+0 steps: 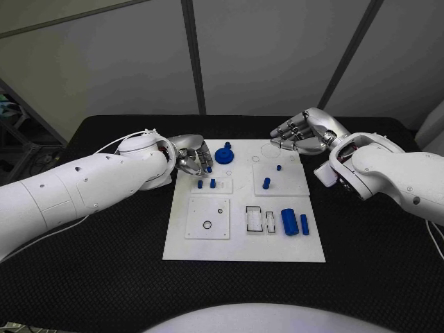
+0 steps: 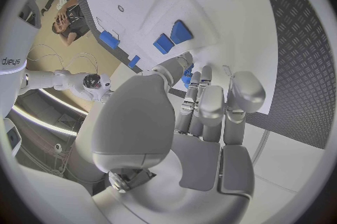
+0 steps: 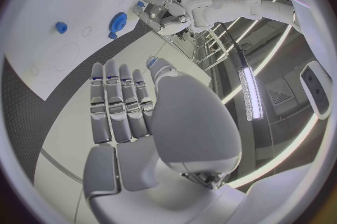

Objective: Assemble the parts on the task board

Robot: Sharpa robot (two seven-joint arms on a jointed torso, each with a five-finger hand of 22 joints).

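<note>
**Me:** My left hand (image 1: 192, 161) sits at the far left corner of the task board (image 1: 244, 250), fingers curled in over a small blue part I can't make out well. Whether I truly hold it I cannot tell. In the left wrist view the fingertips (image 2: 188, 69) meet blue at their ends, nothing more.

**Partner:** And the right hand?

**Me:** My right hand (image 1: 304, 132) hovers off the far right corner, fingers apart and straight, holding nothing.

**Partner:** How will the parts handle?

**Me:** I judge them light, hard plastic, stiff and rather slick, so a firm pinch should not hurt them. The blue gear (image 1: 224, 155), just beside my left fingers, I'd take by its knob or across its rim. The short pegs (image 1: 206, 184) stand upright, so I'd pinch each across its sides near the top. The two larger cylinders (image 1: 295, 222) lie flat near the right edge and could roll; I'd grip one across its middle.

**Partner:** Around them?

**Me:** White inset plates with holes and slots on the board, and the black desk (image 1: 82, 277) underneath.
</note>
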